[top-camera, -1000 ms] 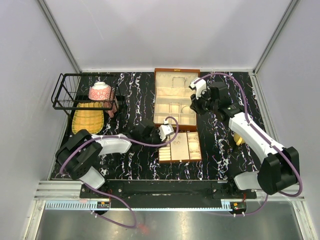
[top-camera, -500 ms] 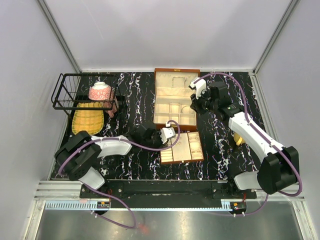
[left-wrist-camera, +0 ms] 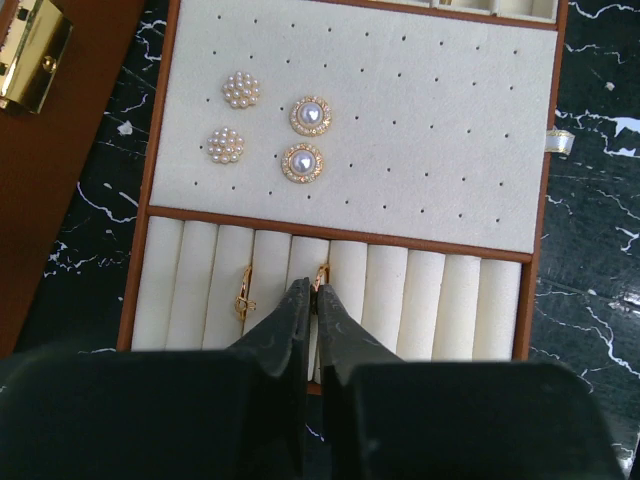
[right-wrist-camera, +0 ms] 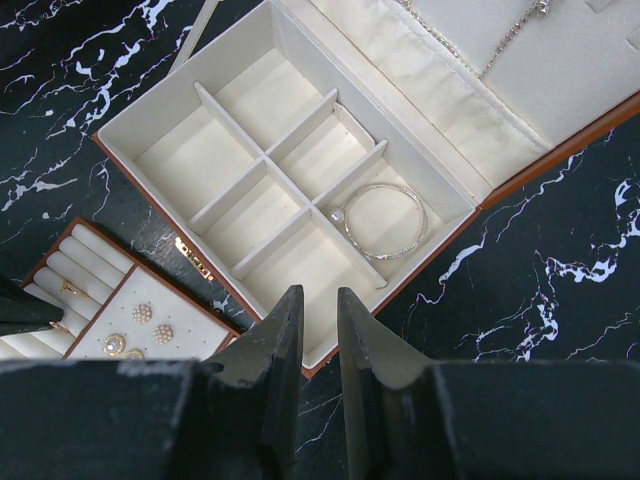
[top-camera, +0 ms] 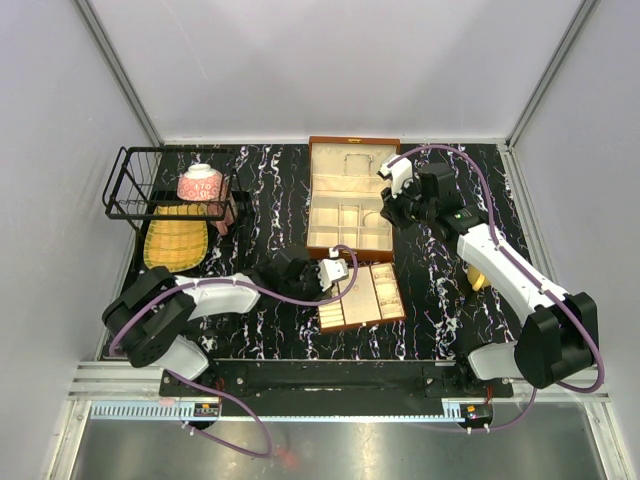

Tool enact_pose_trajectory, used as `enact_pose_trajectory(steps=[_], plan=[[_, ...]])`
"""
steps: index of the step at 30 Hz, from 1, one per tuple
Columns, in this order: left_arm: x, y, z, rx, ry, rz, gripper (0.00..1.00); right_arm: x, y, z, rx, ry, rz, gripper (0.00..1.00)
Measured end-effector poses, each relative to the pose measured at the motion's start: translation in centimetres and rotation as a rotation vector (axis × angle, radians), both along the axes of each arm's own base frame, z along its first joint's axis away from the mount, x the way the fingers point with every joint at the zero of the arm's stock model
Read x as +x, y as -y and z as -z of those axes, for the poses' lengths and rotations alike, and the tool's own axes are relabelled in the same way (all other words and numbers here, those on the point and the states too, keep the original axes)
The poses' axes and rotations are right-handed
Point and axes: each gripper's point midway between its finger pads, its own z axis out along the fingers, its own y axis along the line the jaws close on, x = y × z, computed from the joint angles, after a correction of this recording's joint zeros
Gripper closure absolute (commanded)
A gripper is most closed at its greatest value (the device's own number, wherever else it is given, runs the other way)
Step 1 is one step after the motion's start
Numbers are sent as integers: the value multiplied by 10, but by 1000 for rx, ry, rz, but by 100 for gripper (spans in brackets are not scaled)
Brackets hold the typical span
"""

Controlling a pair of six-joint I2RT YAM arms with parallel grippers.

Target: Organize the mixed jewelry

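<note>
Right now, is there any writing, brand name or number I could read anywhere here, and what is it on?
No text can be read in any view.
Pink bowl in the wire basket: dark markings, too small to tell whether they are writing.
Small labels at the table's near edge: too blurred to read.
Gold clasp beside the earring tray: no lettering shows.

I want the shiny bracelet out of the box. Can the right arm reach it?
Probably yes. The box is open, the bracelet lies alone in its compartment, and the right gripper hangs above the box with nothing between. Its jaws stand only slightly apart.
</note>
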Motion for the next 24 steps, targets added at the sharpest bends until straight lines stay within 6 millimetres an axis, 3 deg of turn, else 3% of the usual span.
enact_pose_trajectory(steps=[8, 24], plan=[[0, 1, 4, 6, -8, -1, 75, 0, 0, -1, 1, 3, 1, 74], [-3, -4, -5, 4, -2, -7, 72, -2, 1, -2, 3, 7, 1, 74]])
